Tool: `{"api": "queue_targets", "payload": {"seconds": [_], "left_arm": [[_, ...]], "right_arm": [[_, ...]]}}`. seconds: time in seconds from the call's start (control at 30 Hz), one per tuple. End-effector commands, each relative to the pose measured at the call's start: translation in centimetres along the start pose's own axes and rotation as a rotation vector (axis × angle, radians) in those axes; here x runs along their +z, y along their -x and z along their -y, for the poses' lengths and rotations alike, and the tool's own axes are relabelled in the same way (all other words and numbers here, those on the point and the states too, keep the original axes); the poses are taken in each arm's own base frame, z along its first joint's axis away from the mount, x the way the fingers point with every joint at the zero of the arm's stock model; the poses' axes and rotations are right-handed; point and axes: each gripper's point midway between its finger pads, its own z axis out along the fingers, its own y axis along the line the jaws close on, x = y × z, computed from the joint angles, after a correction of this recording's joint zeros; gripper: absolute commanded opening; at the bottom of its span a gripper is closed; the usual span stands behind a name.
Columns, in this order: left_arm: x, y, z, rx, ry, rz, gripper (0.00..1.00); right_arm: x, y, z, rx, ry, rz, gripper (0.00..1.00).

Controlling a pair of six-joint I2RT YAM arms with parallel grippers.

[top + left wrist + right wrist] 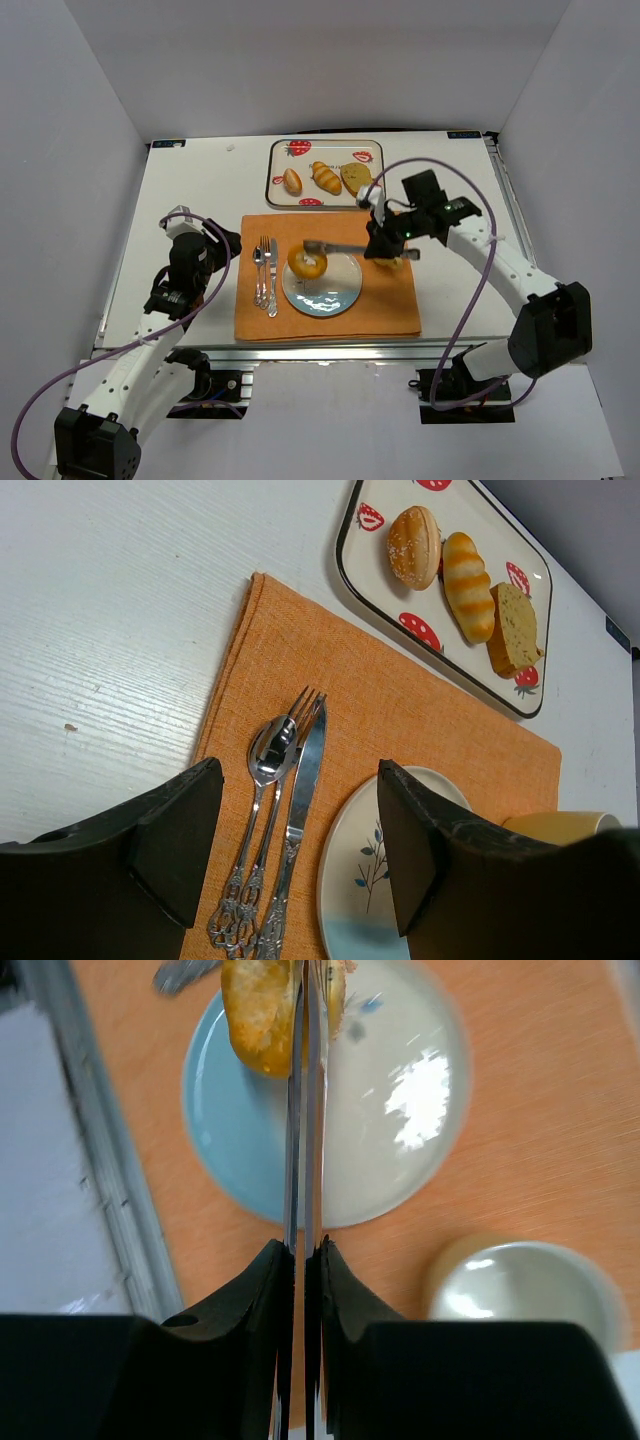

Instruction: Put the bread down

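Right jaws squeeze silver metal tongs (340, 244) to pinch round golden bread (258, 1010) over the blue plate (230, 1140); left jaws gape empty.

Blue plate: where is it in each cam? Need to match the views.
Top external: the plate is at the centre of the orange placemat, just right of the cutlery.
Left wrist: the plate is at low centre, cut off by the bottom edge.
Right wrist: the plate is at upper centre and fills much of the frame.
Shared landmark: the orange placemat under it shows in all three views.
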Motion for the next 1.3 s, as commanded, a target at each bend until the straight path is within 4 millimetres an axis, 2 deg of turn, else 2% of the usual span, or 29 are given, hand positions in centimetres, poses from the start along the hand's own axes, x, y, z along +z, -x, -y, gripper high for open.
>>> {"api": "queue_targets", "payload": {"seconds": [0.0, 0.13, 0.17, 0.23, 0.27, 0.33, 0.37, 0.6, 0.73, 0.83, 0.87, 0.9, 0.93, 0.97, 1.0, 1.03, 1.07, 1.1, 1.13, 1.17, 1.23, 1.27], "left_arm": [[0.0, 1.0, 0.3, 0.001, -0.009, 0.033, 0.73], [0.1, 0.8, 0.4, 0.007, -0.013, 0.026, 0.73], [0.1, 0.9, 0.5, 0.008, -0.013, 0.025, 0.73], [0.1, 0.9, 0.4, 0.009, -0.01, 0.024, 0.73], [0.1, 1.0, 0.5, 0.008, -0.011, 0.027, 0.73], [-0.1, 1.0, 0.4, 0.008, -0.012, 0.031, 0.73], [-0.1, 1.0, 0.4, 0.007, -0.01, 0.032, 0.73], [-0.5, 0.9, 0.0, -0.006, -0.003, 0.042, 0.73], [-0.5, 0.9, -0.1, -0.001, -0.002, 0.039, 0.73], [-0.5, 1.0, 0.1, 0.001, -0.005, 0.04, 0.73], [-0.4, 1.0, 0.2, 0.001, -0.007, 0.039, 0.73], [-0.4, 1.1, 0.2, 0.0, -0.01, 0.04, 0.73], [-0.3, 1.0, 0.3, 0.002, -0.01, 0.036, 0.73], [-0.3, 1.1, 0.3, 0.002, -0.009, 0.037, 0.73], [-0.3, 1.2, 0.5, 0.001, -0.013, 0.039, 0.73], [-0.3, 1.3, 0.4, 0.002, -0.011, 0.039, 0.73], [-0.3, 1.4, 0.5, 0.0, -0.013, 0.043, 0.73], [-0.4, 1.5, 0.5, 0.0, -0.012, 0.046, 0.73], [-0.4, 1.5, 0.5, 0.0, -0.011, 0.047, 0.73], [-0.5, 1.6, 0.5, -0.003, -0.011, 0.053, 0.73], [-0.5, 1.6, 0.4, -0.008, -0.008, 0.057, 0.73], [-0.6, 1.6, 0.4, -0.013, -0.012, 0.058, 0.73]], "right_arm": [[0.4, -2.9, -2.4, -0.033, 0.046, -0.058, 0.03], [0.8, -4.0, -2.3, -0.014, 0.023, -0.082, 0.12], [0.8, -3.9, -2.1, -0.009, 0.021, -0.084, 0.21], [0.9, -3.8, -2.1, -0.011, 0.026, -0.085, 0.29], [1.0, -3.8, -2.0, -0.011, 0.026, -0.083, 0.37], [0.9, -3.1, -1.8, -0.023, 0.026, -0.071, 0.43], [0.8, -2.9, -1.8, -0.026, 0.025, -0.067, 0.5], [0.4, -0.8, -1.6, -0.046, 0.02, -0.014, 0.51], [0.0, 1.0, -0.3, -0.044, -0.036, 0.028, 0.49], [-0.4, 2.8, 3.4, -0.015, -0.18, 0.073, 0.45], [-0.6, 3.8, 6.1, -0.014, -0.276, 0.079, 0.42], [-0.6, 4.2, 7.5, 0.035, -0.327, 0.085, 0.41], [0.1, 3.6, 9.6, 0.075, -0.367, 0.059, 0.4], [-0.9, 5.3, 11.9, 0.071, -0.457, 0.07, 0.4], [-0.8, 5.7, 13.1, 0.091, -0.493, 0.066, 0.4], [0.3, 5.0, 14.7, 0.113, -0.513, 0.033, 0.4], [-0.3, 6.3, 16.1, 0.1, -0.566, 0.042, 0.41], [-0.1, 6.3, 16.9, 0.107, -0.583, 0.033, 0.42], [0.9, 5.6, 18.0, 0.119, -0.586, 0.001, 0.43], [0.4, 6.5, 18.9, 0.113, -0.621, 0.005, 0.44], [1.6, 5.3, 20.1, 0.126, -0.628, -0.043, 0.46], [1.6, 5.8, 20.4, 0.12, -0.633, -0.04, 0.46]]}}
